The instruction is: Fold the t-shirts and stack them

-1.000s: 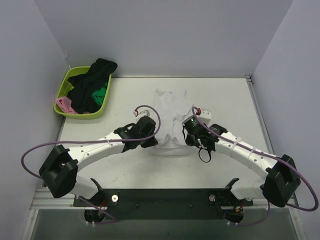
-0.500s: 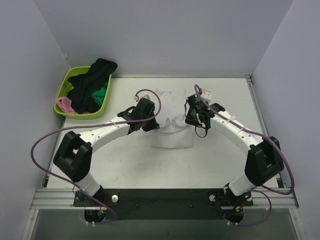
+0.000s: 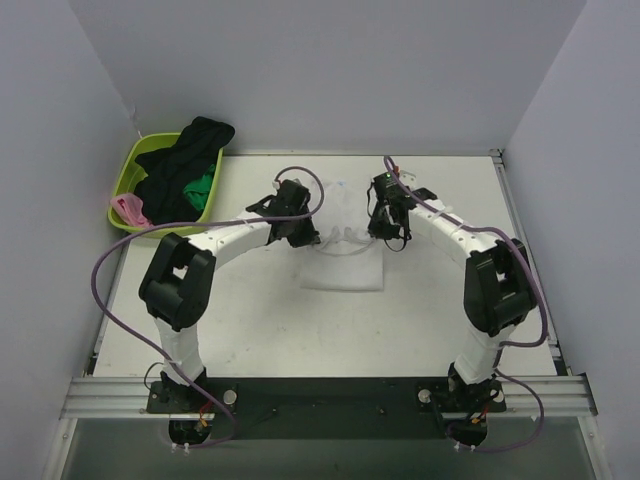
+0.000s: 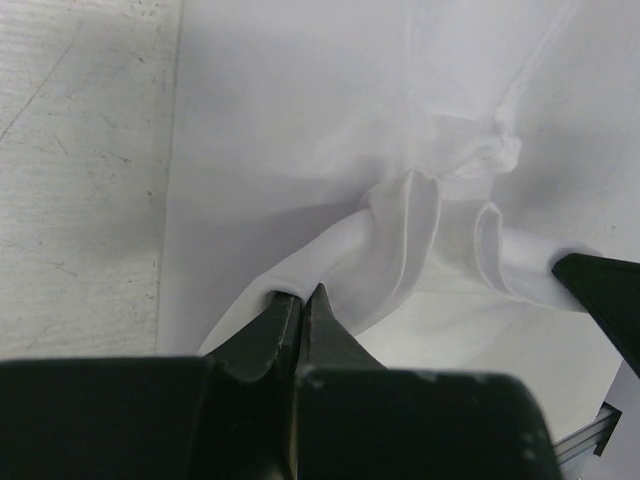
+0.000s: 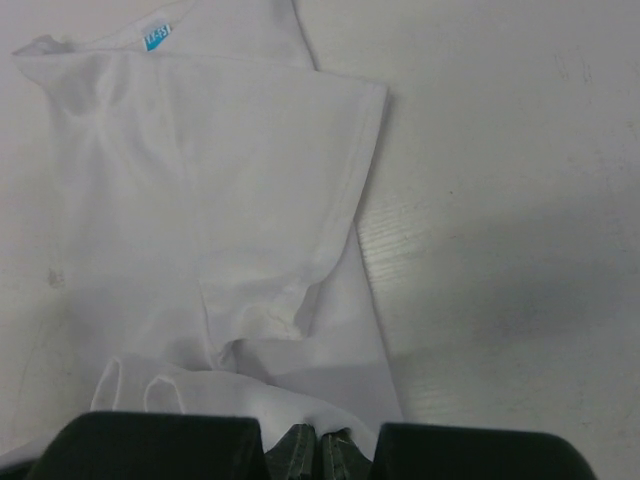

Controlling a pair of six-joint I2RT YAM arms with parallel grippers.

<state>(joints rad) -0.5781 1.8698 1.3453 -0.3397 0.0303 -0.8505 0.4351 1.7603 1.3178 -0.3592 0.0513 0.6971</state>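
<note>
White t-shirt (image 3: 345, 272) lies on the desk (image 3: 250, 320) with one edge raised. The left gripper (image 3: 306, 238) and right gripper (image 3: 386, 234) each clamp that edge, held above the cloth.

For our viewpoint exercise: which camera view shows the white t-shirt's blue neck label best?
Right wrist: the blue label sits plain on the white t-shirt. Top view: a speck at best. Left wrist: only cloth.

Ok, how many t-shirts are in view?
4: a plain white cloth t-shirt on the table; a black one, a green one and a pink one in the lime green plastic basket. Others may hide underneath.
</note>
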